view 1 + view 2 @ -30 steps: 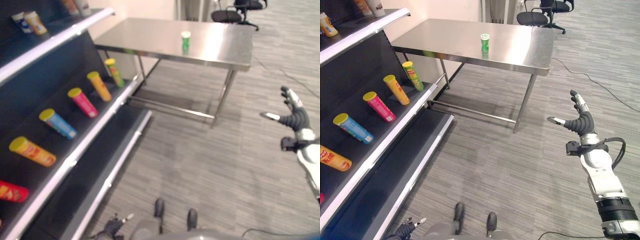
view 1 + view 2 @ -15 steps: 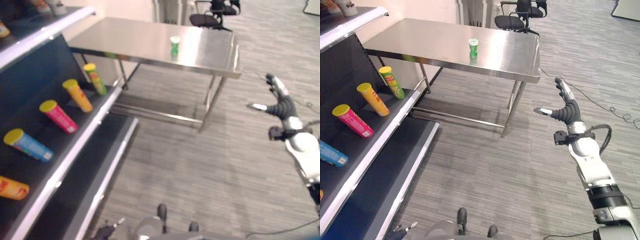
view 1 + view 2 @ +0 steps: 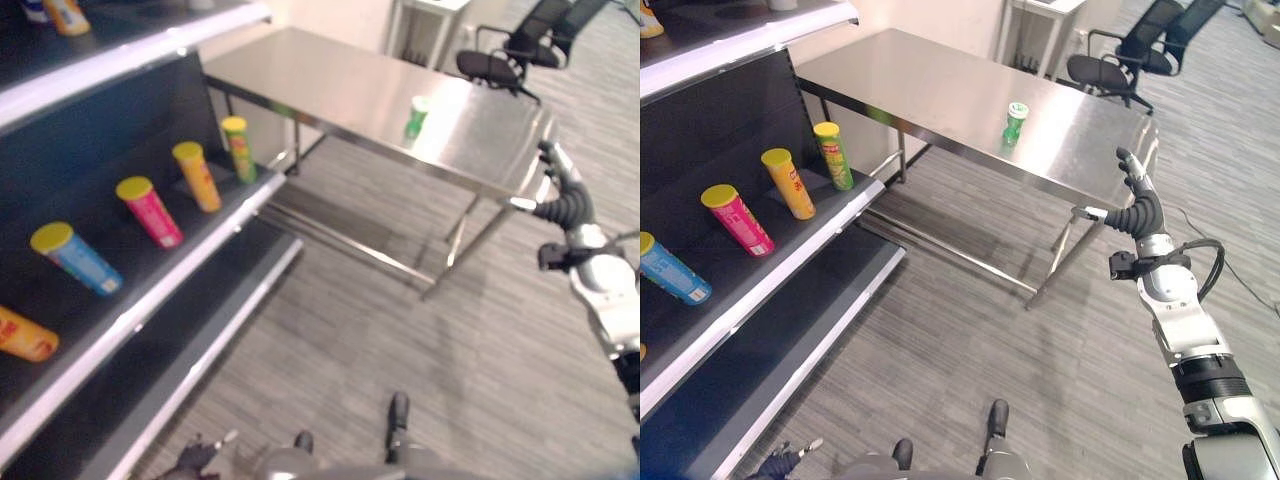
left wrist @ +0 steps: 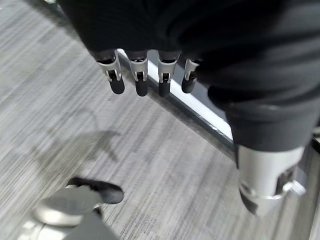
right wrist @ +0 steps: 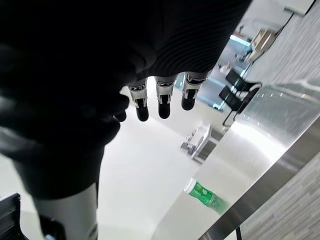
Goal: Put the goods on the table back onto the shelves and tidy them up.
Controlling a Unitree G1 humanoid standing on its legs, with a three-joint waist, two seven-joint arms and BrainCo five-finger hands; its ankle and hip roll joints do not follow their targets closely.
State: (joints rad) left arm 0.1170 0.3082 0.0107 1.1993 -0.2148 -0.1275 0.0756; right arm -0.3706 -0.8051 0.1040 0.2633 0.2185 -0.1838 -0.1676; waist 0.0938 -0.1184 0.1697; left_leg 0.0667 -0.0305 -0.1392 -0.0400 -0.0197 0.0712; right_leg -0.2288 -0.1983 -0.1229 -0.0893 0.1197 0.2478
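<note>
A small green can (image 3: 1015, 122) stands upright on the steel table (image 3: 930, 90), toward its right end. My right hand (image 3: 1137, 205) is raised by the table's near right corner, open and holding nothing; the green can (image 5: 205, 196) lies beyond its fingers in the right wrist view. My left hand (image 4: 145, 75) hangs low over the floor beside the shelf's base, fingers relaxed and empty. On the slanted middle shelf (image 3: 790, 250) lie a green-and-yellow can (image 3: 834, 155), an orange can (image 3: 788, 183), a pink can (image 3: 737, 220) and a blue can (image 3: 670, 270), each with a yellow lid.
The shelf unit runs along the left, with more goods on its top shelf (image 3: 65, 15) and a dark bottom shelf (image 3: 790, 350). Black office chairs (image 3: 1120, 65) and a white stand (image 3: 1040, 20) are behind the table. Grey floor stretches between shelf and table.
The whole picture has shifted, so the camera moved. My right hand now shows against the table's near right corner, nearer the table than before. The green can stays on the table.
</note>
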